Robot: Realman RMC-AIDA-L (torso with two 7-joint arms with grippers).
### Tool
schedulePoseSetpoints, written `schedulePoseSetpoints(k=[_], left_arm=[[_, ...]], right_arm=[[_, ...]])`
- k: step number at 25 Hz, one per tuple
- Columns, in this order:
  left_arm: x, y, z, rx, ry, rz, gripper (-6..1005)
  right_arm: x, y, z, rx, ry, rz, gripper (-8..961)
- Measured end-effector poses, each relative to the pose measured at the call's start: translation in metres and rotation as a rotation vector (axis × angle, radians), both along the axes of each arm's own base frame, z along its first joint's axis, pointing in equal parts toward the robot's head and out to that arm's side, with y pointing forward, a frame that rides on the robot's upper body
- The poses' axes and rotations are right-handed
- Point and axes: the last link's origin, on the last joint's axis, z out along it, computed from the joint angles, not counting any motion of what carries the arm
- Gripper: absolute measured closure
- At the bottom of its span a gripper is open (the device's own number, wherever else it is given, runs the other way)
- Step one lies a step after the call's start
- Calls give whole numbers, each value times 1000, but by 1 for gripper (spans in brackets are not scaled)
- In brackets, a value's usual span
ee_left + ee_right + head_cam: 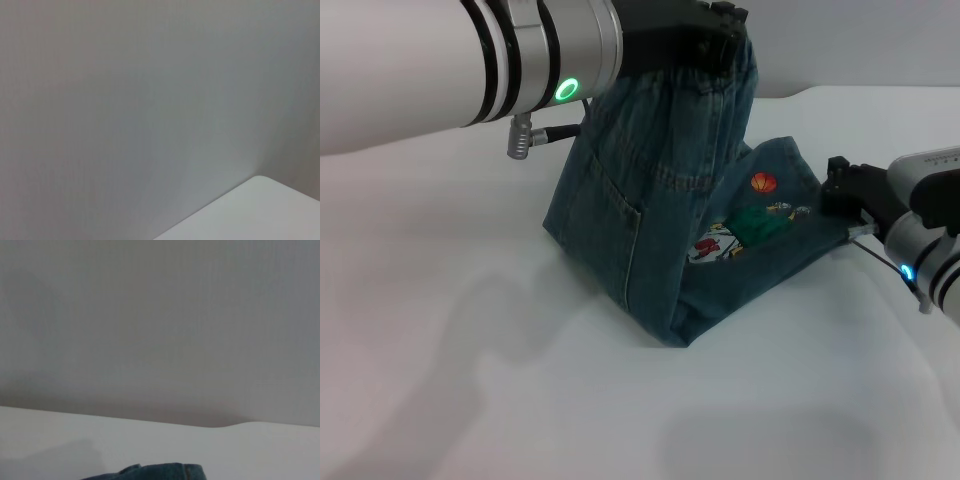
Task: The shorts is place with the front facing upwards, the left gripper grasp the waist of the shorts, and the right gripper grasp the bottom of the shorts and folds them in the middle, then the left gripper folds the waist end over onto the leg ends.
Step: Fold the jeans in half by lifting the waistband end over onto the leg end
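Note:
The blue denim shorts (650,200) stand up from the white table (470,400) like a tent. My left gripper (715,45) is at the top of the head view, shut on the bunched waist and holding it high. The lower part lies flat on the table, showing coloured patches (745,225). My right gripper (840,195) sits low at the right, against the flat edge of the shorts; its grip is hidden. A strip of denim (160,472) also shows in the right wrist view.
The left wrist view shows only a plain grey wall and a corner of the white table (270,210). The table's far edge (150,415) meets the wall in the right wrist view. A cable (555,133) hangs under the left arm.

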Motion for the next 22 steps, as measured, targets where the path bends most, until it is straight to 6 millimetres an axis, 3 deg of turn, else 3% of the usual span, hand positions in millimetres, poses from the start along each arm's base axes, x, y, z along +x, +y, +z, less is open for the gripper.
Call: schedulePoseSetpoints(k=[16,19,22], left_arm=[[2,-3,-6,-8,2,-19,853],[4,-5,-9,15,-5,-53,846],[2,-6,-9,31,-20,-61,821]], right_arm=[[2,-3,-2,-9,3,-13,953],[12,-5,13,73,33,-26,953],[31,-10,43,210,71,-68,953]])
